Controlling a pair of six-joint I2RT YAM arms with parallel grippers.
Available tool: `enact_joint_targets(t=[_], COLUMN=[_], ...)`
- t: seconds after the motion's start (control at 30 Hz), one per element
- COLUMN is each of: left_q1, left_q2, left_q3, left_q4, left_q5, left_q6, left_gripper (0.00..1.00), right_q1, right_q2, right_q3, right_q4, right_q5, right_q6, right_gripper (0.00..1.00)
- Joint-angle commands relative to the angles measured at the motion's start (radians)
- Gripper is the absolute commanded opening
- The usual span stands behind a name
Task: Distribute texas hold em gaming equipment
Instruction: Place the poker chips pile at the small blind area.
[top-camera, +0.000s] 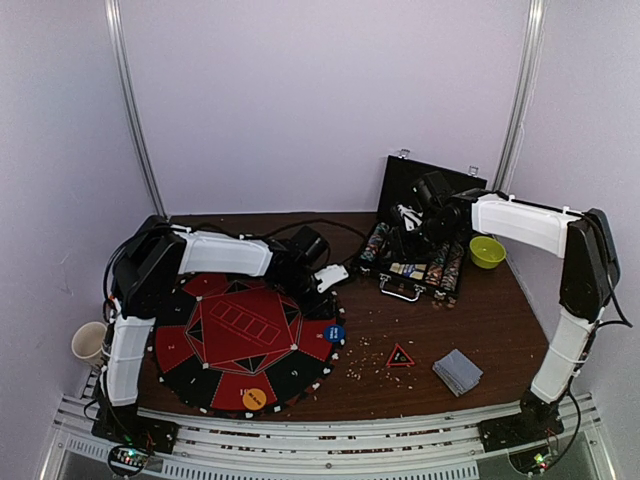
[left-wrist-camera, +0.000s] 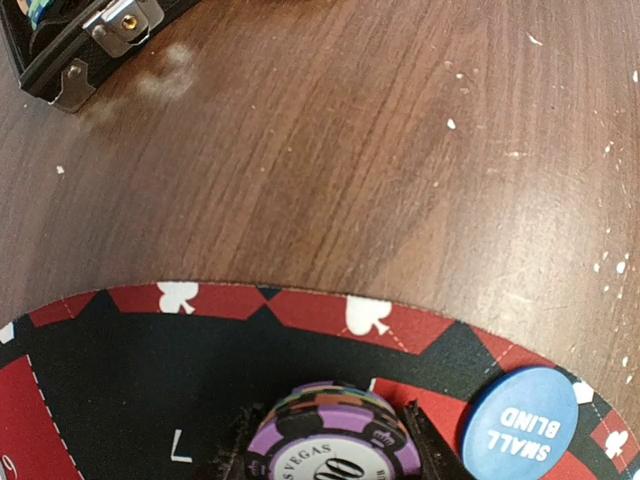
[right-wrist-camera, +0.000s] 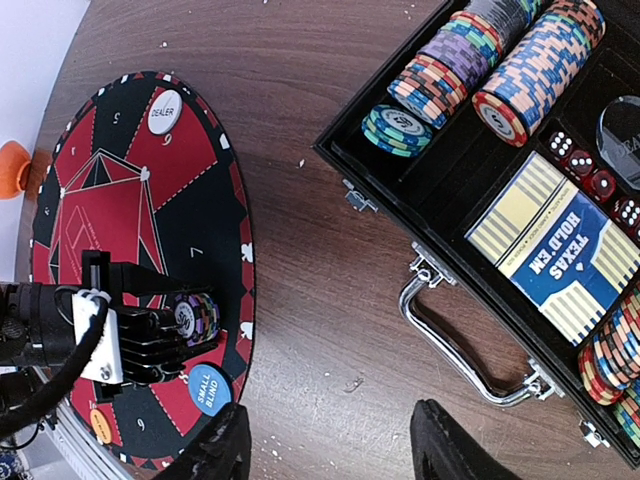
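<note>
Your left gripper is clenched on a short stack of poker chips, purple-edged on top, with a dark finger pressed on each side. The stack sits low over a black panel of the round poker mat, near its rim; you cannot tell from these views whether it touches the felt. Just beside it, the blue SMALL BLIND disc lies flat on the mat's edge. The orange disc rests on the mat's near rim, and the white DEALER disc lies on a red panel, well apart from both. A folded grey-blue cloth lies on the wooden table, near the right arm's base and far from the mat.

Your right gripper is released, fingers spread wide and holding nothing, above bare wood just beside the handle of the open black chip case. Inside the case are rows of striped chips, a TEXAS HOLD'EM card box and red dice. A yellow-green bowl stands right of the case.
</note>
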Motion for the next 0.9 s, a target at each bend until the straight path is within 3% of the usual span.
enact_joint_targets(t=[0.0, 0.33, 0.6, 0.87], left_q1=[-0.010, -0.010, -0.005, 0.009], left_q2=[0.028, 0.025, -0.060, -0.202], left_q3=[0.025, 0.014, 0.019, 0.075], left_q4=[-0.013, -0.022, 0.007, -0.018], left_q5=[-0.009, 0.003, 0.011, 0.049], left_q6=[-0.006, 0.012, 0.002, -0.029], left_gripper=[0.26, 0.61, 0.70, 0.78], right_q1=[0.001, 0.002, -0.011, -0.023], right_q2=[-0.037, -0.039, -0.001, 0.206], right_q3=[-0.018, -0.004, 0.097, 0.334], right_q4=[-0.012, -0.022, -0.051, -0.144], right_q5=[0.018, 0.040, 0.113, 0.228], right_q6=[-0.014, -0.034, -0.186, -0.405], right_gripper=[0.57, 0.58, 0.58, 0.57])
